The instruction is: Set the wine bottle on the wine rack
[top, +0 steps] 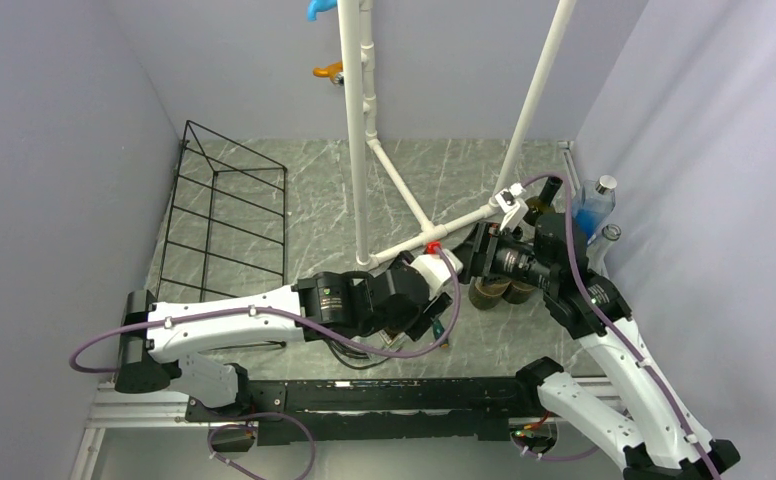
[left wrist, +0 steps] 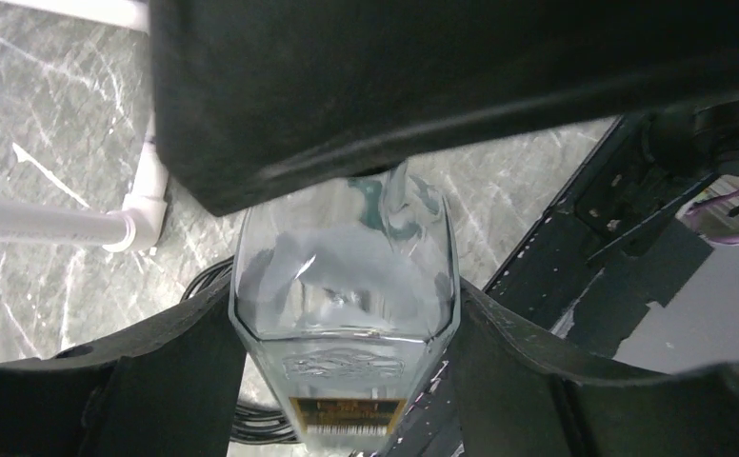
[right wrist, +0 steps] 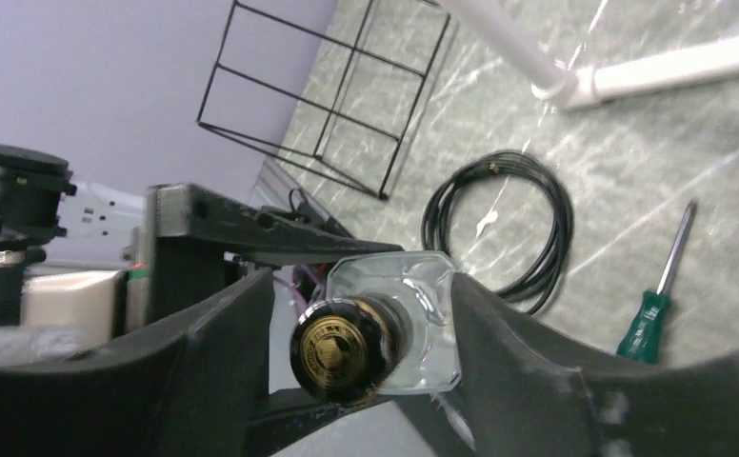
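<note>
The wine bottle (left wrist: 347, 276) is clear glass with a black and gold cap (right wrist: 342, 347). In the left wrist view its square body sits clamped between both fingers of my left gripper (left wrist: 347, 376), held above the table. In the right wrist view my right gripper (right wrist: 366, 352) stands round the bottle's neck end, open, with a gap between its left finger and the cap. In the top view the left gripper (top: 434, 315) and right gripper (top: 479, 270) meet at mid-table, and the bottle is mostly hidden between them. The black wire wine rack (top: 226, 215) stands at the far left.
A white pipe frame (top: 364, 130) rises behind the grippers. Other bottles (top: 592, 210) stand by the right wall. A coiled black cable (right wrist: 504, 228) and a green-handled screwdriver (right wrist: 656, 305) lie on the marble table. Brown round objects (top: 492, 292) sit below the right gripper.
</note>
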Motion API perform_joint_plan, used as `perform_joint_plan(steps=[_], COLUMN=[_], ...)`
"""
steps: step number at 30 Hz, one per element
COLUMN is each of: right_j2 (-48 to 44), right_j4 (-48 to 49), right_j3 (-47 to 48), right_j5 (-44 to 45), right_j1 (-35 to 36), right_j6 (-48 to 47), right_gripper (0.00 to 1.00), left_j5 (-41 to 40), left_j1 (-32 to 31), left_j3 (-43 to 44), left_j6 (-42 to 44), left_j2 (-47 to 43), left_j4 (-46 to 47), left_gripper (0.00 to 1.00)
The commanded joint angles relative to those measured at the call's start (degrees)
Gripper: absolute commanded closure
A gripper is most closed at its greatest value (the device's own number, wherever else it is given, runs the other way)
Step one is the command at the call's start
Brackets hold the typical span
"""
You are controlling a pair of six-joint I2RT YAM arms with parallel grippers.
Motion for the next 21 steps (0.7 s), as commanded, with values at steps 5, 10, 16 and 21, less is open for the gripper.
perform_joint_plan(steps=[5,10,16,21], right_j2=[-2.6,-3.4,-6.8,-7.7], right_j4=[3.3,-1.8,-3.5,-5.7], right_j3=[4.5,7.3,6.7,7.1], right_j5=[3.6,11.6,17.0,20.6], right_j1=[0.2,0.2,0.1,0.2], right_j6=[0.8,-1.6,-3.6,-5.7], right_gripper=[0.0,0.0,0.0,0.0], left_j5=[-7.7,-12.2,-21.4,-24.7], left_j1=[-0.1,-0.1,0.7,5.7], left_j3=[-3.2,-6.4,-9.2,-7.7], left_j6=[-1.8,-4.4,-9.9,-20.8], left_j2=[-7.5,-11.7,-18.6,-23.5], left_j4=[3.9,3.2,-4.3,-16.1], left_gripper=[1.0,1.0,1.0,1.0])
